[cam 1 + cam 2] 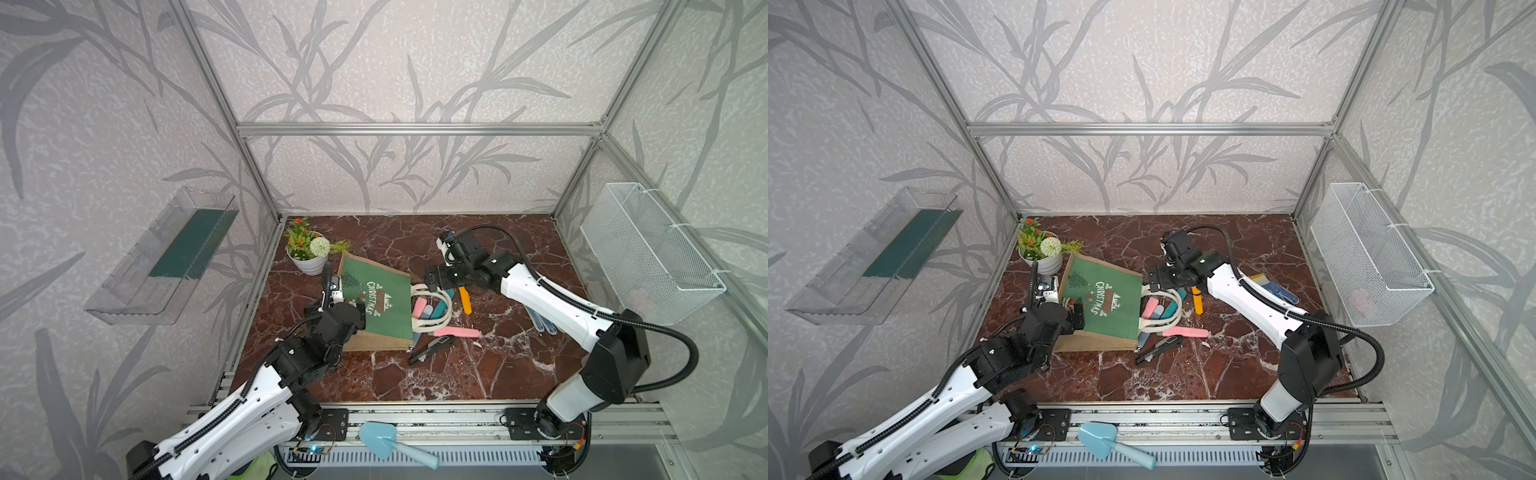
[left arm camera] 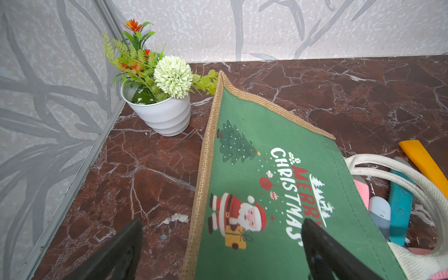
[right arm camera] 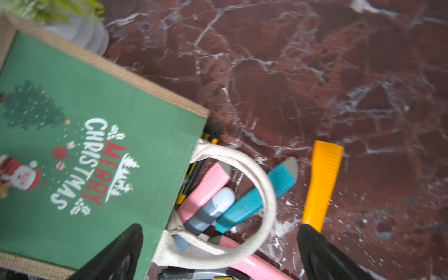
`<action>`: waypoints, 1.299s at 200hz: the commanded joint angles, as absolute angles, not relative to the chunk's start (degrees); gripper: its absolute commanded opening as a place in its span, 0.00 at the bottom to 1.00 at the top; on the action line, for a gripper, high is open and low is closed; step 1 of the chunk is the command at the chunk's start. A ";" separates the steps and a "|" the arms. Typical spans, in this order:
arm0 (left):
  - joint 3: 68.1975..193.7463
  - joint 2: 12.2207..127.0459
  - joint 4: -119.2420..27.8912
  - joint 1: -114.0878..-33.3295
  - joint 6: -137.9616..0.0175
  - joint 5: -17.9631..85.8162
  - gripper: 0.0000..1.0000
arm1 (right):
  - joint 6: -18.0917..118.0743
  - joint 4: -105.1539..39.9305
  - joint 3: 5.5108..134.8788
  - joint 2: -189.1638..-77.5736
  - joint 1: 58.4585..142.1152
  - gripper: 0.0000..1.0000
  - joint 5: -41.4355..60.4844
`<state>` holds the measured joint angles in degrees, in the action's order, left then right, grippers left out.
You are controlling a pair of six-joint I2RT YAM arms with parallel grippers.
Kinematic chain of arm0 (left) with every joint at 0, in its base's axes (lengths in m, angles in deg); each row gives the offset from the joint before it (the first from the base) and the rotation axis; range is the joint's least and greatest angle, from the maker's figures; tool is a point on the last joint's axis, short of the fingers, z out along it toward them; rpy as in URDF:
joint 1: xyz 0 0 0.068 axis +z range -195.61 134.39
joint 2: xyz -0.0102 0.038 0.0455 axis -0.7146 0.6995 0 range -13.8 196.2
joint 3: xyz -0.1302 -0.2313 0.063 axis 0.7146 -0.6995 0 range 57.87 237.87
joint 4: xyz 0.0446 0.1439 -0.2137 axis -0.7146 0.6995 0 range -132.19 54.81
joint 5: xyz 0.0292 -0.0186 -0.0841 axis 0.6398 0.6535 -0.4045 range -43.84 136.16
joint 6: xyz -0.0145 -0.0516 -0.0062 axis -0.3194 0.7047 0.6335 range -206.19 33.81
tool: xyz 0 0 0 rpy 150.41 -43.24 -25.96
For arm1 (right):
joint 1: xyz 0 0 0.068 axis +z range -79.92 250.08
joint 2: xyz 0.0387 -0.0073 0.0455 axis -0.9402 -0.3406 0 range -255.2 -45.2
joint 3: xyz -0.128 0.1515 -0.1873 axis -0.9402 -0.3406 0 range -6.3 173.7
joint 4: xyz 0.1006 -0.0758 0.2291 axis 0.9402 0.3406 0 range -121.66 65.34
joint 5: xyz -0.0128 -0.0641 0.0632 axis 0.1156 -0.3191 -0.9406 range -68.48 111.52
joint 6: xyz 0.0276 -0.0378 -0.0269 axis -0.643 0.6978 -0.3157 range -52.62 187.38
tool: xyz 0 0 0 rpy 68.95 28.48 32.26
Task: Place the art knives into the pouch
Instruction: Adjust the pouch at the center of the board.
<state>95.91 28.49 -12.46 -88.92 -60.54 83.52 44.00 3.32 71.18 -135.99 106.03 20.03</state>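
Observation:
The pouch [image 1: 380,305] [image 1: 1100,309] lies on its side with the green "Merry Christmas" panel up and its white handles [image 3: 264,194] spread at the mouth. Pink [image 3: 206,191], grey-blue [image 3: 211,211] and teal [image 3: 254,196] art knives lie just outside the mouth under the handle loops. An orange art knife [image 1: 465,300] [image 3: 322,184] lies on the table beside them. My right gripper [image 1: 431,280] [image 3: 218,249] hangs open over the handles, holding nothing. Above the pouch's bottom jute edge [image 2: 203,194] hovers my left gripper [image 1: 360,309] [image 2: 221,242], open.
Another pink knife [image 1: 457,332] and a black one [image 1: 430,349] lie in front of the pouch mouth. A white flower pot [image 1: 309,255] stands at the back left. Dotted gloves [image 1: 540,322] lie under the right arm. A white wire basket [image 1: 648,253] hangs on the right wall.

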 commanded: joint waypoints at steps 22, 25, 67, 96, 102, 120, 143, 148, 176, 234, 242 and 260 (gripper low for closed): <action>99.73 33.01 -12.38 -88.59 -63.60 80.40 0.99 | 39.52 1.73 63.58 -133.95 100.87 0.87 18.79; 99.99 33.47 -12.44 -88.59 -64.25 79.57 0.99 | 39.34 1.47 63.05 -134.04 100.85 0.87 18.73; 103.59 39.82 -13.81 -88.68 -66.38 72.92 0.99 | 36.95 -5.10 56.81 -137.96 99.76 0.60 13.14; 104.58 42.40 -16.24 -88.95 -68.52 67.55 0.99 | 36.01 -8.77 55.77 -141.62 99.48 0.49 9.66; 104.84 43.03 -16.69 -89.04 -68.82 66.27 0.99 | 36.09 -9.30 55.84 -142.33 99.50 0.49 9.22; 106.25 45.51 -16.91 -89.33 -69.05 63.68 0.99 | 35.77 -11.07 55.75 -144.92 99.49 0.48 7.95; 108.46 48.70 -15.57 -89.80 -69.14 63.30 0.99 | 35.69 -11.51 56.39 -147.29 99.44 0.35 8.26; 108.81 49.13 -15.41 -89.90 -69.19 63.15 0.99 | 35.60 -11.53 56.49 -147.50 99.40 0.30 8.54; 109.20 50.20 -15.94 -90.04 -69.66 62.12 0.99 | 35.50 -11.29 56.52 -146.08 99.48 0.07 9.92; 110.76 53.66 -17.42 -89.99 -72.72 55.79 0.99 | 36.92 -4.05 60.05 -136.17 102.06 0.01 13.33; 111.03 54.09 -18.13 -89.99 -73.50 53.80 0.99 | 36.71 -3.43 60.56 -135.38 102.25 0.01 12.99; 111.15 55.13 -19.97 -89.99 -75.30 49.60 0.99 | 35.69 -3.86 60.74 -134.42 102.23 0.01 10.82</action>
